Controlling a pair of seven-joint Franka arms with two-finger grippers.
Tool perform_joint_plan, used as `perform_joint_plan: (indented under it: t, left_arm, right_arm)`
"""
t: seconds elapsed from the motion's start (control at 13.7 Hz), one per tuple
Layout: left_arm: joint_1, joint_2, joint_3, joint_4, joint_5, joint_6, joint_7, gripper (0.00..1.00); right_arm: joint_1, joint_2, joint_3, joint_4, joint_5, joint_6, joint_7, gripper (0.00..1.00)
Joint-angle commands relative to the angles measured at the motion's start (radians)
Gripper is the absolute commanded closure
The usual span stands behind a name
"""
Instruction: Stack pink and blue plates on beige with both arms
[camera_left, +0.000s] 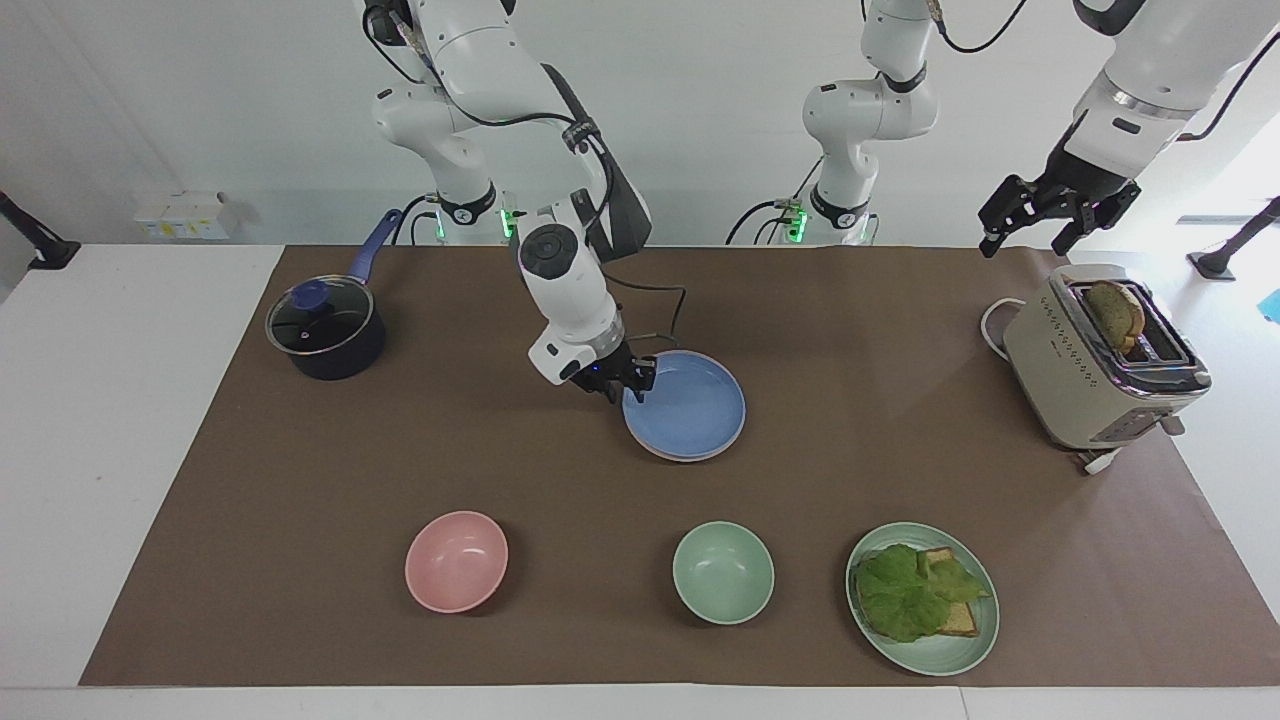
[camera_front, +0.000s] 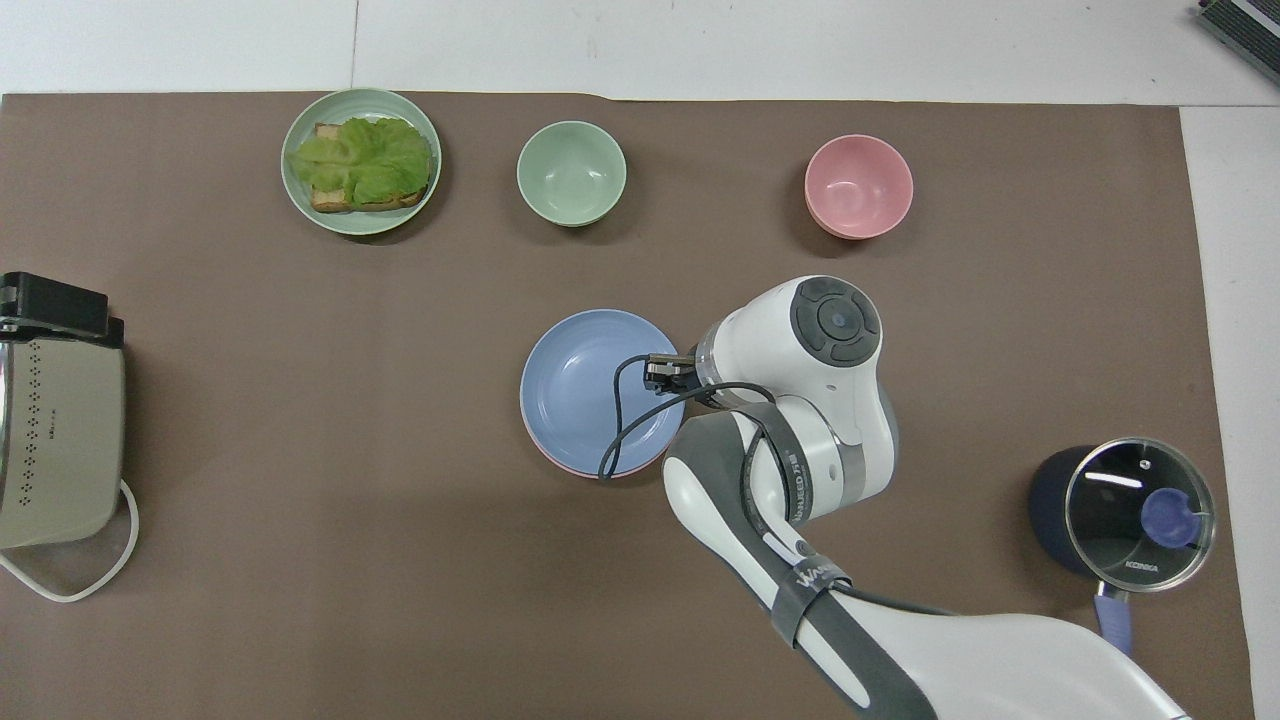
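We see the blue plate (camera_left: 686, 417) set on the pink plate (camera_left: 668, 457), mid-counter; no beige plate shows. Our right gripper (camera_left: 622, 384) sits at its nine o'clock rim, apparently letting go. Left gripper (camera_left: 1032, 222) waits released over the toaster (camera_left: 1090, 380). Next: retreat upward.

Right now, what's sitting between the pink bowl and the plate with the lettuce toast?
The green bowl lies between the pink bowl and the lettuce toast plate, all in one row farthest from the robots; the overhead view shows it.

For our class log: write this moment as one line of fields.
blue plate: on pink plate | right gripper: at blue plate's rim, fingers open | left gripper: waits over toaster, open
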Motion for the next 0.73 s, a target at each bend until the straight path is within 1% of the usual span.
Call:
perform_joint_plan:
  t: [0.0,0.22,0.37,0.51,0.66]
  left_arm:
    - [0.005,-0.009,-0.004,-0.001,0.016,-0.017,0.003,0.00]
    - [0.005,-0.009,-0.004,-0.001,0.016,-0.017,0.003,0.00]
    - [0.005,-0.009,-0.004,-0.001,0.016,-0.017,0.003,0.00]
    - [0.005,-0.009,-0.004,-0.001,0.016,-0.017,0.003,0.00]
    - [0.005,-0.008,-0.004,-0.001,0.016,-0.017,0.003,0.00]
  right_arm:
    - [-0.032,-0.053,-0.008,0.011,-0.077,-0.007,-0.018,0.00]
    - [-0.121,-0.123,-0.003,0.020,-0.219,-0.038,-0.023,0.00]
    - [-0.162,-0.149,-0.005,0.034,-0.246,-0.068,-0.056,0.00]
    - [-0.213,-0.158,-0.008,0.078,-0.252,-0.140,-0.067,0.00]
    - [-0.265,-0.175,-0.006,0.129,-0.313,-0.218,-0.117,0.00]
